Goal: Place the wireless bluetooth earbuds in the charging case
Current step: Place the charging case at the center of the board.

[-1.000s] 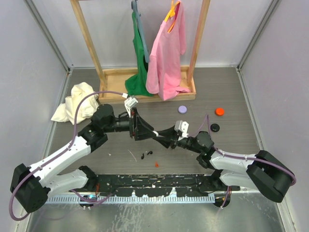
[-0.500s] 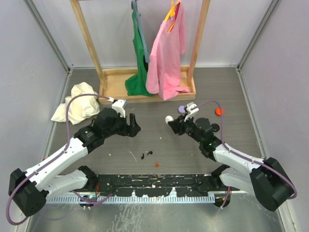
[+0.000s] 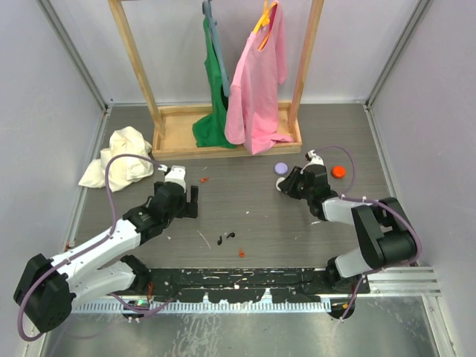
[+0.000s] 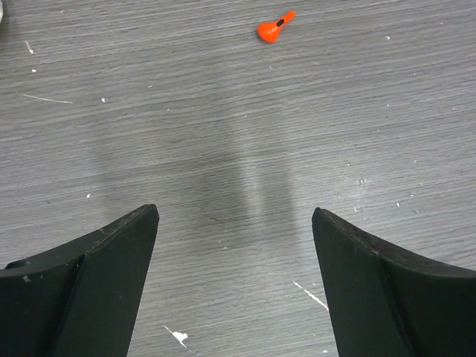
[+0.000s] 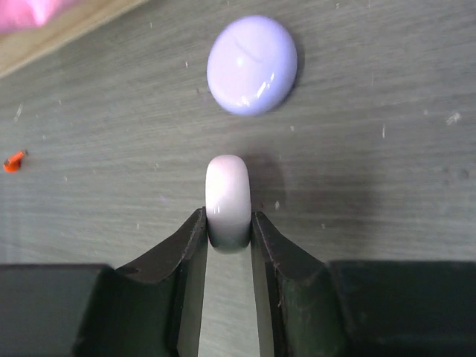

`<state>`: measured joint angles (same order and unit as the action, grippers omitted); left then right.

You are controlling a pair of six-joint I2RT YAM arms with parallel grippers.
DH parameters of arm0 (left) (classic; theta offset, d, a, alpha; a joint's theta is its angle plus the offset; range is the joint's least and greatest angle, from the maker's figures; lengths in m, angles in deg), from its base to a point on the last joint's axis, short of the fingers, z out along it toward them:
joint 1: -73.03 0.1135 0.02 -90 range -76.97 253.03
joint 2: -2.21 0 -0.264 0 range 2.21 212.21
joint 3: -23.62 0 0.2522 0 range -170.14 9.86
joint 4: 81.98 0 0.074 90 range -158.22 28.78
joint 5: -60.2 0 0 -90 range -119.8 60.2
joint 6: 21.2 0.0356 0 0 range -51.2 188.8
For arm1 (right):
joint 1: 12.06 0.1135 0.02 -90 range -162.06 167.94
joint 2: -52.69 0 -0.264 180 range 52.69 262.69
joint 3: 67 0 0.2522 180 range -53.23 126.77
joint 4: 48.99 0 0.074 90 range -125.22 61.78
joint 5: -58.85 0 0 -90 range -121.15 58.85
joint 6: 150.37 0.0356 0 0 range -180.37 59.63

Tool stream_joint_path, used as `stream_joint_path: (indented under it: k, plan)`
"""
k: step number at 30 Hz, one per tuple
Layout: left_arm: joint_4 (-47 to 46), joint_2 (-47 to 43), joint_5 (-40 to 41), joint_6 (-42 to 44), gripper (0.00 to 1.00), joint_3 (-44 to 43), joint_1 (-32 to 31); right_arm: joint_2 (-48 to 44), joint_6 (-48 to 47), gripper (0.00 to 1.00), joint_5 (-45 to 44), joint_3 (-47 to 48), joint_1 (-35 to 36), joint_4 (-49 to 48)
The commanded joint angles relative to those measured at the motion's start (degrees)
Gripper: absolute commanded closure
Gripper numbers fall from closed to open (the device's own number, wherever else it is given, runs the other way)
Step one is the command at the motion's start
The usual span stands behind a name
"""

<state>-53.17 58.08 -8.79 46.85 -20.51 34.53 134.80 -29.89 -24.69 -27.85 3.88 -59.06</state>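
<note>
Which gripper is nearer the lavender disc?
Right. The right gripper, shut on a white piece, sits just short of the lavender disc; the left gripper is open, well off to its left.

Two orange earbuds (image 3: 202,179) (image 3: 241,253), two black earbuds (image 3: 222,240) (image 3: 231,235), two shirts (image 3: 216,97) (image 3: 258,82), one rack (image 3: 139,74), one white cloth (image 3: 119,156), one lavender disc (image 3: 281,168), one red disc (image 3: 338,172).

Seeing a pink shirt (image 3: 256,82) and a green garment (image 3: 216,97) hanging on a wooden rack (image 3: 175,126) at the bench's (image 3: 245,212) back, a cream cloth (image 3: 119,156) lying crumpled to its left.
</note>
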Motion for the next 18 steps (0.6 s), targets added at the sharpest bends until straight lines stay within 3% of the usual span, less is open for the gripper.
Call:
stream_joint_path:
  k: [1, 7, 18]
  plan:
    - [-6.3, -2.1, 3.1, 1.2, 0.13, 0.5, 0.4, 4.5, 4.0, 0.81, 1.8, 4.8, -1.5, -2.6]
    - [-6.6, -4.5, 2.0, 1.1, 0.13, 1.5, 0.4, 2.7, 1.0, 0.5, -1.2, 7.1, -4.7, 6.3]
    - [-6.2, -7.8, -0.1, 1.0, 0.13, 2.1, 0.4, -10.6, -9.2, 0.12, -16.6, 13.9, -8.5, 36.0]
